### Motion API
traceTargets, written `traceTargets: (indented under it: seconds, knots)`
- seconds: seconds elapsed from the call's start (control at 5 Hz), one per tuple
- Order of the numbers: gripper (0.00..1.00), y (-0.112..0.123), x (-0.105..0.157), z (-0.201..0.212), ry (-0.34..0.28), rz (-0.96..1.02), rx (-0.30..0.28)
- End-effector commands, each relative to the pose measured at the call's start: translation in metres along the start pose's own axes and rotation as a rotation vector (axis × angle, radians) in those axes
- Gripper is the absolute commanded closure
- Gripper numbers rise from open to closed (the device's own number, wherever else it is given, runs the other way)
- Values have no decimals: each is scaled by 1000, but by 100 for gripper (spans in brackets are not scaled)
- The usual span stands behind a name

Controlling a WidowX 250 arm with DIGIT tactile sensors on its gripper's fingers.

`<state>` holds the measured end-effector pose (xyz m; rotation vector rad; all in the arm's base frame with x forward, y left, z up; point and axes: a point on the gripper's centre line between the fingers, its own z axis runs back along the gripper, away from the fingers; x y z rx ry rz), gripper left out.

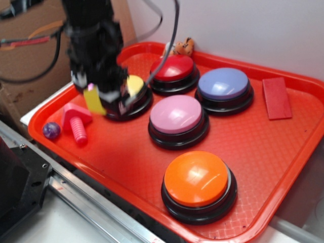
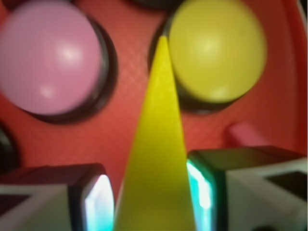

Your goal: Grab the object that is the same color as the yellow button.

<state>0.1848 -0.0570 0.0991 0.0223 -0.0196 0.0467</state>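
The object, a small yellow wedge (image 2: 156, 163), is held between my gripper's (image 2: 151, 192) two pads, its thin tip pointing away from the camera. From outside, the wedge (image 1: 94, 100) hangs under the black gripper (image 1: 104, 93), lifted off the tray's left part. Just behind it sits the yellow button (image 1: 134, 85), a pale yellow dome on a black base, partly hidden by the arm. In the wrist view the yellow button (image 2: 217, 50) lies at the upper right.
On the red tray (image 1: 283, 152) stand pink (image 1: 176, 114), orange (image 1: 196, 178), red (image 1: 172, 68) and blue (image 1: 223, 83) buttons. A pink bolt toy (image 1: 77, 121) and a purple ball (image 1: 51, 130) lie at the left edge. A red flat block (image 1: 276, 97) lies far right.
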Motion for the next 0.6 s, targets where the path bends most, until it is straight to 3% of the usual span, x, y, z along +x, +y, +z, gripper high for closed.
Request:
traceTargets:
  seconds: [0.0, 0.2, 0.4]
  knots:
    - [100, -3, 4, 83, -101, 8, -138]
    - [100, 1, -1, 85, -120, 24, -178]
    - [100, 2, -4, 71, -110, 16, -154]
